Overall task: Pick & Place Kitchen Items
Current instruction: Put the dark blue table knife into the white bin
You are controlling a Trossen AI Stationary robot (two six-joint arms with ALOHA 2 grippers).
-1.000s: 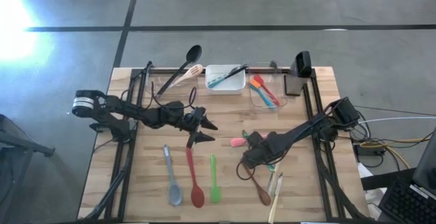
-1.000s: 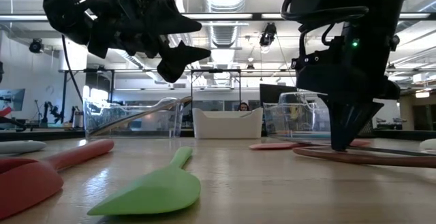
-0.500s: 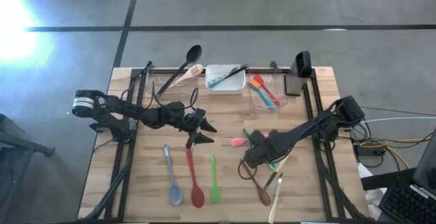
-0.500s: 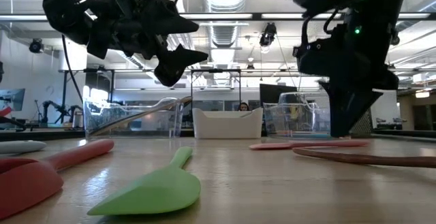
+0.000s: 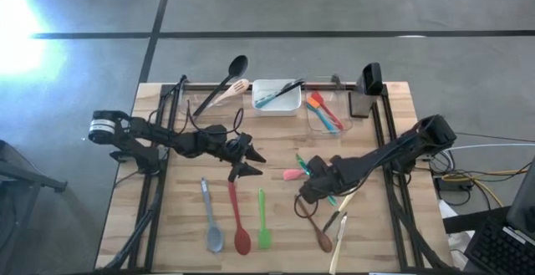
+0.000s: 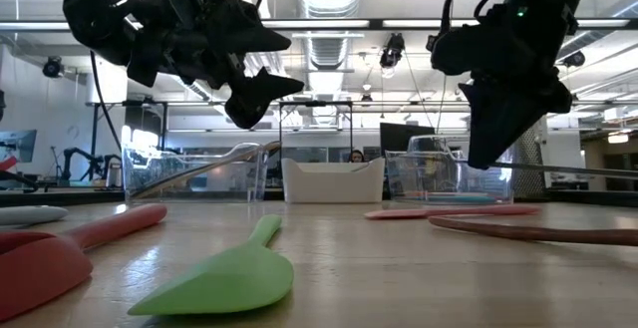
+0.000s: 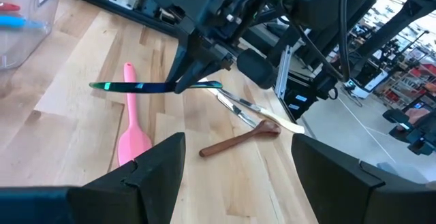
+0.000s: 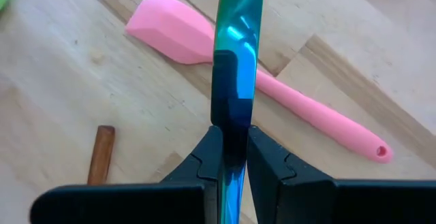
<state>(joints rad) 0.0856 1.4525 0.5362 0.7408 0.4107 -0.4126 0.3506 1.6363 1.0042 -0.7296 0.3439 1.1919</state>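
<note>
Right gripper (image 8: 230, 157) clamped on an iridescent green-blue utensil (image 7: 146, 86), lifted above the table's (image 5: 393, 233) centre, just over a pink spatula (image 8: 204, 43). Left gripper (image 5: 247, 161) at nine o'clock from it, fingers spread, holding nothing.

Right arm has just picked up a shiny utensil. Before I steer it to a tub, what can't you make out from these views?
- What kind of shiny utensil it is: right gripper covers its middle in the right wrist view; its working end blurs in the left wrist view.
- Contents of the clear tub and white tub: too small from above, walls hide them at table level.
- Cream-handled cutlery: cut off by the high view's bottom edge.
</note>
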